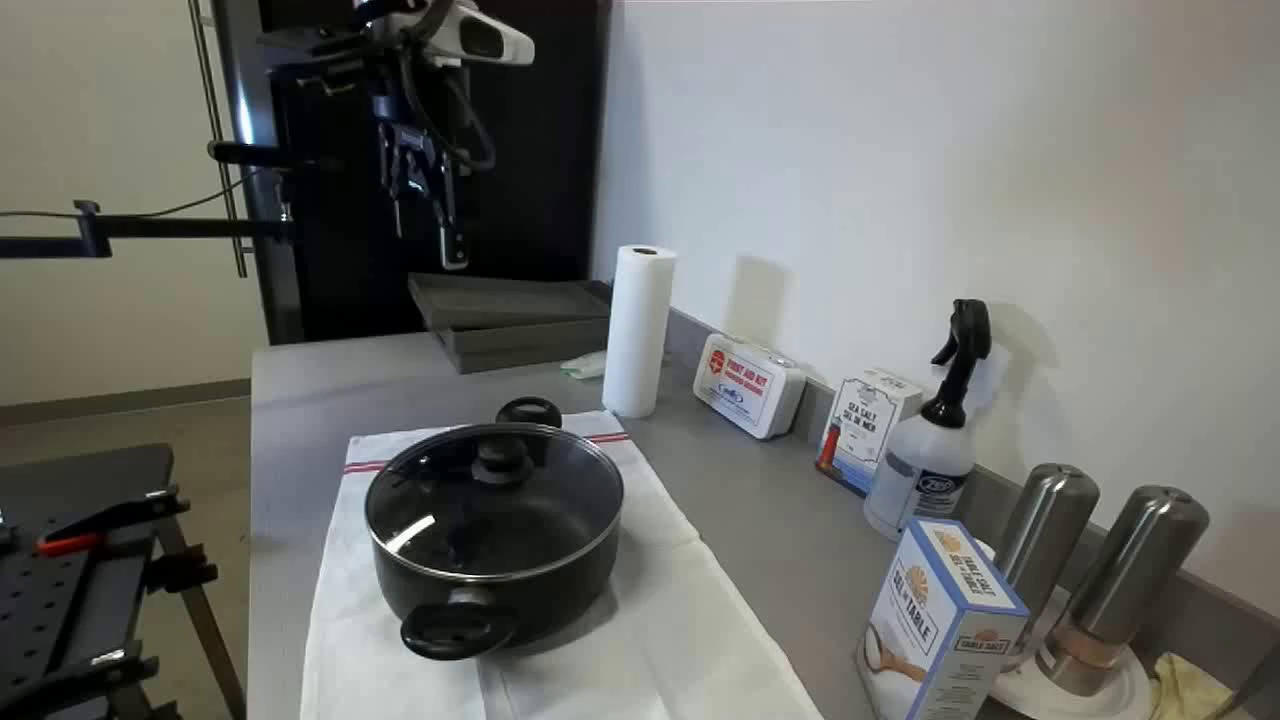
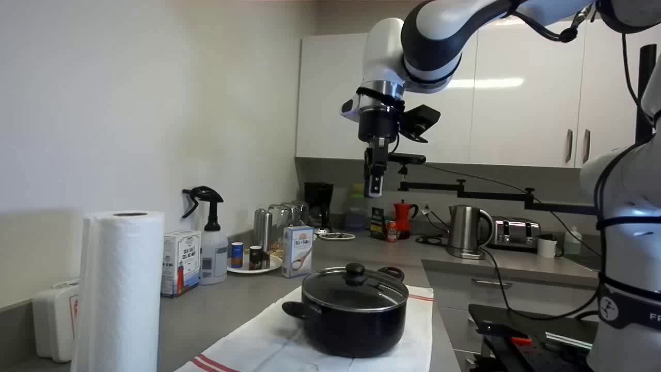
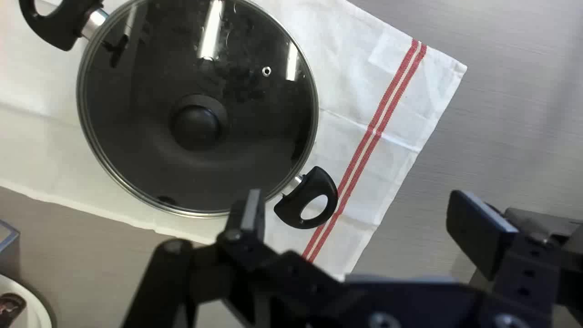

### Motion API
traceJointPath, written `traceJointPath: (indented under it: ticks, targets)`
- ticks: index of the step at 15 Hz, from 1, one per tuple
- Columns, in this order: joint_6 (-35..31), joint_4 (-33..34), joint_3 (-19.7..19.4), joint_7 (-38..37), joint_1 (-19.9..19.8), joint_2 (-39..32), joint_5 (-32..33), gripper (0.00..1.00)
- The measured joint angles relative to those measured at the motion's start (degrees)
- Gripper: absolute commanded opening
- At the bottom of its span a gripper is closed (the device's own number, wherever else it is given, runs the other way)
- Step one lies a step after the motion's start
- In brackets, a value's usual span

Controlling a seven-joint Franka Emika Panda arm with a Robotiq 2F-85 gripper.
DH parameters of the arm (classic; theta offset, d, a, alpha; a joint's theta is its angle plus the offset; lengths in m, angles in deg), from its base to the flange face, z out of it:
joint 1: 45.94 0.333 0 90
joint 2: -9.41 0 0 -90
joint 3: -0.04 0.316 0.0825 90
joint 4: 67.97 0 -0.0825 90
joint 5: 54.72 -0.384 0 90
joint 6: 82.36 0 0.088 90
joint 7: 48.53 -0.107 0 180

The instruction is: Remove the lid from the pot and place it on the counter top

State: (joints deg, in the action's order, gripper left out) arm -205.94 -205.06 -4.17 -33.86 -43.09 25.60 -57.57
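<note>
Nearest the lens in the wrist view: the end effector (image 3: pixel 363 212), fingers (image 3: pixel 476 216) spread wide apart, a clear gap between them. In both exterior views it hangs in the air, tips down, higher than the pot (image 2: pixel 356 333) and well apart from it.

Glass lid (image 1: pixel 495 515) sits flat on the pot, covering it edge to edge. Black knob (image 3: pixel 196 125) at its centre, small vent hole (image 3: pixel 266 71) off to one side, bright streaks of light on the glass.

Pot stands upright on a white cloth (image 1: pixel 690 620) spread over the bench (image 1: pixel 760 520); paired red stripes (image 3: pixel 390 110) run across the cloth's end. Side handles (image 3: pixel 291 205) opposite each other, one of them near the stripes in the wrist view.

Along the wall in an exterior view, far to near: paper towel roll (image 1: pixel 640 335), upright, just beside the cloth's corner; white first aid kit (image 1: pixel 745 388); sea salt box (image 1: pixel 868 430); spray bottle (image 1: pixel 922 470) near that box; then table salt box (image 1: pixel 925 625) and steel canisters (image 1: pixel 1150 560), close together. Gray trays (image 1: pixel 520 345), stacked, lie beyond the roll.

Also in an exterior view: steel kettle (image 2: pixel 463 232) beside a toaster (image 2: pixel 515 232), red coffee maker (image 2: pixel 404 219) near the kettle.
</note>
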Motion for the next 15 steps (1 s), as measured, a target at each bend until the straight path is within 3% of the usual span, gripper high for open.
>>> traceJointPath:
  ticks: [15]
  targets:
    - [-0.21, -0.23, 0.03, -1.95, -1.69, -1.36, 0.85, 1.0]
